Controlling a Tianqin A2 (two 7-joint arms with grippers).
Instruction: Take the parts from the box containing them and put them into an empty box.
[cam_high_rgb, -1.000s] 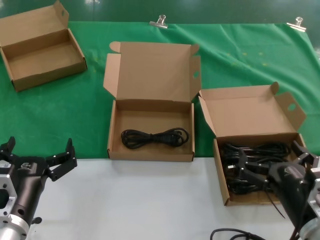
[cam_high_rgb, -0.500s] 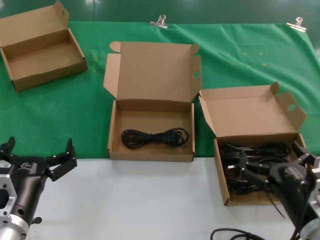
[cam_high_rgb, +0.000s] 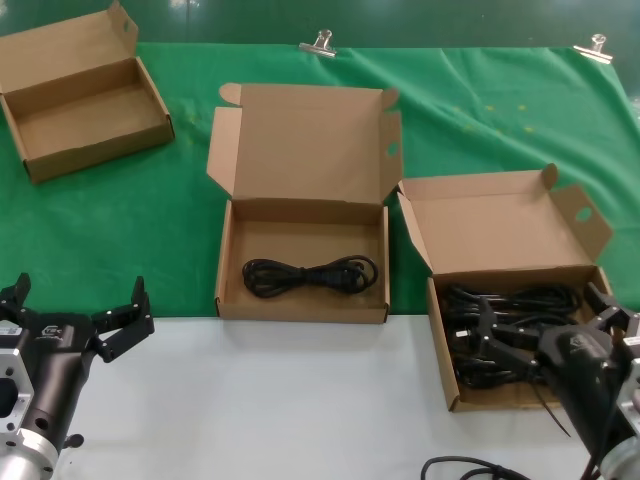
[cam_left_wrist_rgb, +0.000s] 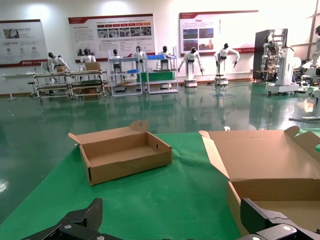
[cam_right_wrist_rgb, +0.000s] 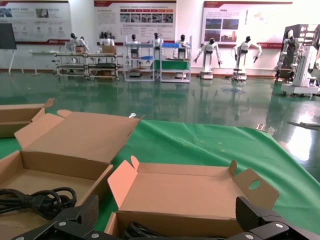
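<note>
A: Head view first. The right pincer (cam_high_rgb: 545, 322) hovers above the box containing them (cam_high_rgb: 500, 262), at the worktop's front right. Its fingers are spread wide over the parts (cam_high_rgb: 505, 325), and they do not touch a cable; nothing is clamped between them.

B: And the edges there?

A: The tray walls are below the fingers, and the short lid stands just behind. That box's right wall is partly hidden by the arm itself.

B: The empty box (cam_high_rgb: 303, 260)?

A: Just beside it towards the middle, straddling the line where the green cloth (cam_high_rgb: 150, 230) meets the white front strip of the worktop (cam_high_rgb: 300, 400). One black cable bundle (cam_high_rgb: 310, 274) already lies in its shallow tray. Its tall lid stands open at the back.

B: Left side?

A: The left pincer (cam_high_rgb: 75, 315) hangs over the front left corner, fingers wide apart and holding nothing. The white strip between the arms is open room. A third box (cam_high_rgb: 80, 95) sits well apart at the back left corner, its far end cut off.

B: The wrist views?

A: In the right wrist view only the fingertips (cam_right_wrist_rgb: 75, 212) show; the cables below are mostly hidden.
</note>
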